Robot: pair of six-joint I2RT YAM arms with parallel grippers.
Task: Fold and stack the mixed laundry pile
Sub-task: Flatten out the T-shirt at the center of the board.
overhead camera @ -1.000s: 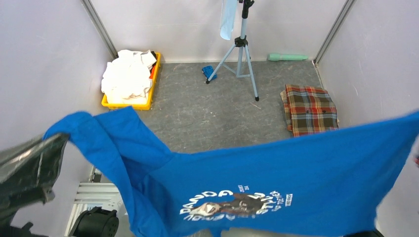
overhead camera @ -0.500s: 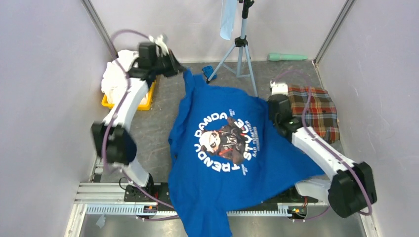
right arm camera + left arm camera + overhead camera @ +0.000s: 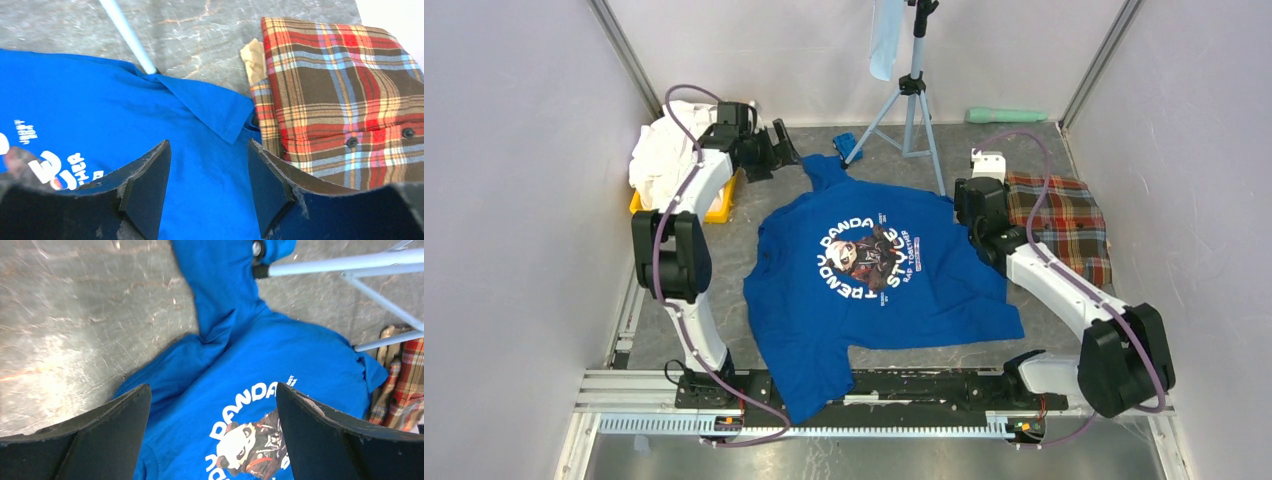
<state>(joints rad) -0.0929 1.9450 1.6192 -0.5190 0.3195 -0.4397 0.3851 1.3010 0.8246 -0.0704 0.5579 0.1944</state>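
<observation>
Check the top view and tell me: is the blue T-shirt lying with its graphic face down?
No, the blue T-shirt lies spread out with its panda print showing, facing up.

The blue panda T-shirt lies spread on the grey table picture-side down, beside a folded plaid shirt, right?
Not quite: the royal-blue T-shirt lies spread on the grey table picture-side up, as the top view shows. The folded red-green plaid shirt is beside it.
</observation>
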